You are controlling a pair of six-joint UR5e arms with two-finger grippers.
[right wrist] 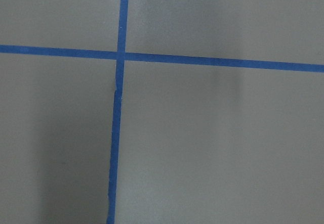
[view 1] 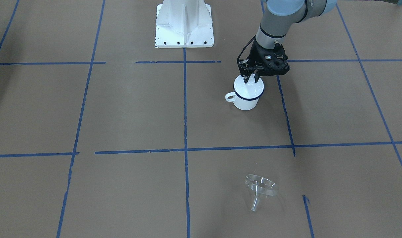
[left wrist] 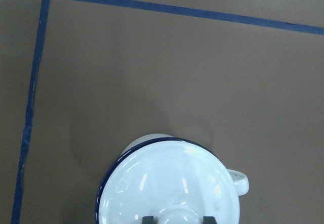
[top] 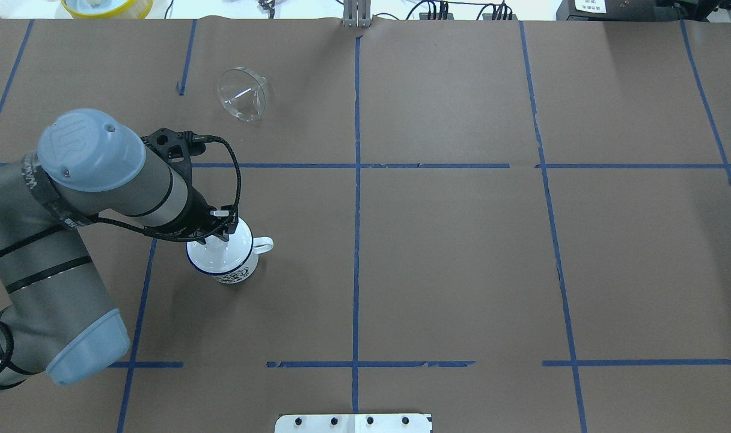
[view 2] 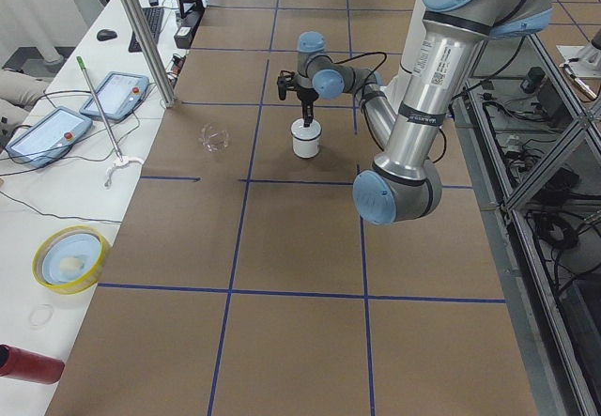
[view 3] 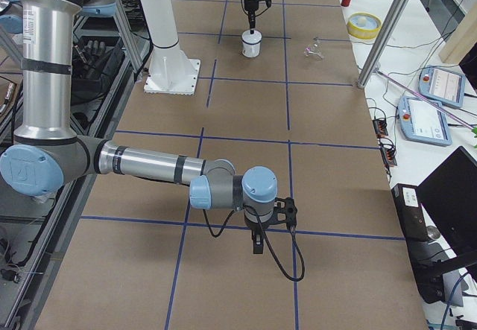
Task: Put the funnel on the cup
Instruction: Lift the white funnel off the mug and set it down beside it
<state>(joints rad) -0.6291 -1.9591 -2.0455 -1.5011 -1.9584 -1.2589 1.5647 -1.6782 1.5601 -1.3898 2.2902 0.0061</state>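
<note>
Left gripper [view 1: 250, 78] is down on the cup [view 1: 244, 101]. Its fingers [left wrist: 148, 220] are narrowly spread either side of the knob [left wrist: 178, 216] on the white lid [view 1: 252, 88], can't tell if they're actually pinching it. Funnel [view 1: 260, 187] lies on its side on the table [view 1: 121, 115], farther out, well apart from the cup. Right gripper [view 3: 258, 244] hangs low over the table's right end, can't tell how open.

The left arm [top: 101, 174] reaches forward, wrist bent so the left hand [view 1: 250, 78] points straight down. Its fingers [left wrist: 149, 219] sit close against either side of the knob of the lid [left wrist: 172, 183]. The right arm [view 3: 149, 167] stretches low over the bench [view 3: 328, 159], right hand [view 3: 257, 249] pointing down above it; its finger spacing cannot be told.
</note>
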